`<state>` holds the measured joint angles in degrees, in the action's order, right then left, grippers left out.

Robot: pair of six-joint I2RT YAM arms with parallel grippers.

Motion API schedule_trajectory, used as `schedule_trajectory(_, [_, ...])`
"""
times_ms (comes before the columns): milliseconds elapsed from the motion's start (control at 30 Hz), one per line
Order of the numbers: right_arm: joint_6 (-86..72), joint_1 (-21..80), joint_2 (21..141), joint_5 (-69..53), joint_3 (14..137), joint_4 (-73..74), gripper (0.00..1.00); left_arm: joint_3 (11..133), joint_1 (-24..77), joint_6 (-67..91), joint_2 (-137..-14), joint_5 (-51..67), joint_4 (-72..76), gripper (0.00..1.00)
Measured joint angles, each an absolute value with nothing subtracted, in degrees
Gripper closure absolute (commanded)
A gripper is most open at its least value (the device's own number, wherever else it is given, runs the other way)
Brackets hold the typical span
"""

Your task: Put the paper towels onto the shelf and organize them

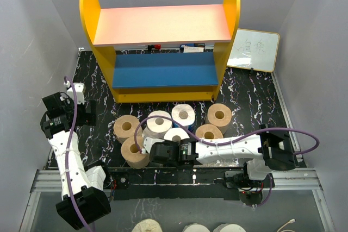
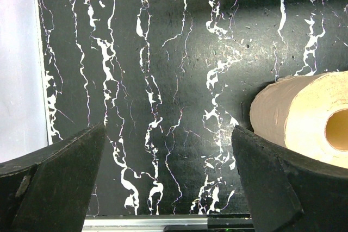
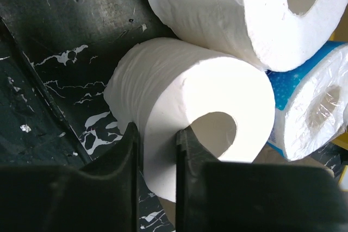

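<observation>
Right gripper [image 3: 157, 137] clamped on a white roll [image 3: 179, 91]; left gripper [image 2: 168, 133] spread wide, holding nothing.

We note the right fingers [image 3: 130, 161] pinching the wall of the white roll, one on its outer side, the other at the edge of the core. A second white roll [image 3: 234, 9] and the blue-wrapped roll [image 3: 304, 107] lie just beside it. The left gripper hangs over the marbled table [image 2: 163, 52], a tan roll [image 2: 293, 118] just beside one finger. All seven paper towels [image 1: 219, 115] sit on the table, bunched in front of the shelf [image 1: 163, 25].
</observation>
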<state>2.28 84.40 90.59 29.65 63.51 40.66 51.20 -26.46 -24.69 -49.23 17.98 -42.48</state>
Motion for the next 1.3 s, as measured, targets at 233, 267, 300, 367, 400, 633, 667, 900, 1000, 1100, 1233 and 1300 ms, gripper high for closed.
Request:
schedule_trajectory(233, [0.9, 84.3, 90.9, 28.4, 67.2, 46.9, 1.00, 51.2, -26.5, -24.9, -49.8, 18.1, -42.5, 0.01])
schedule_trajectory(267, [0.6, 84.3, 90.5, 28.3, 68.6, 48.6, 1.00, 51.3, -26.5, -24.9, -50.1, 18.2, -42.5, 0.01])
schedule_trajectory(300, [0.5, 84.3, 89.8, 28.4, 70.2, 50.4, 1.00, 51.4, -26.5, -24.9, -50.5, 18.4, -42.6, 0.01])
schedule_trajectory(367, [0.3, 84.3, 88.0, 28.4, 74.8, 54.0, 1.00, 51.9, -26.5, -24.7, -51.3, 18.5, -42.7, 0.01])
schedule_trajectory(400, [0.3, 84.3, 87.0, 28.5, 78.1, 55.8, 1.00, 52.0, -26.5, -24.6, -51.6, 18.7, -42.7, 0.01])
schedule_trajectory(633, [3.0, 83.4, 81.3, 37.8, 96.1, 61.1, 1.00, 52.2, -26.5, -23.9, -51.9, 19.5, -42.7, 0.01])
schedule_trajectory(667, [3.8, 82.5, 81.1, 38.5, 96.7, 61.6, 1.00, 52.2, -26.5, -23.8, -52.0, 19.6, -42.7, 0.01])
schedule_trajectory(900, [17.0, 62.5, 80.0, 35.0, 94.0, 56.7, 1.00, 54.5, -26.5, -23.6, -52.8, 21.0, -43.5, 0.01])
schedule_trajectory(1000, [23.2, 56.5, 77.9, 32.7, 89.3, 52.8, 1.00, 56.2, -26.5, -23.3, -53.5, 22.4, -44.1, 0.01])
schedule_trajectory(1100, [27.3, 52.7, 78.4, 28.3, 89.3, 51.2, 1.00, 58.8, -26.5, -22.7, -55.5, 23.9, -44.5, 0.01])
schedule_trajectory(1233, [31.2, 46.3, 82.6, 23.1, 92.1, 48.1, 1.00, 61.6, -26.5, -21.5, -58.5, 26.7, -44.8, 0.01])
schedule_trajectory(1300, [32.3, 43.1, 84.7, 21.2, 92.6, 46.0, 1.00, 62.7, -26.5, -21.2, -59.6, 27.9, -45.3, 0.01])
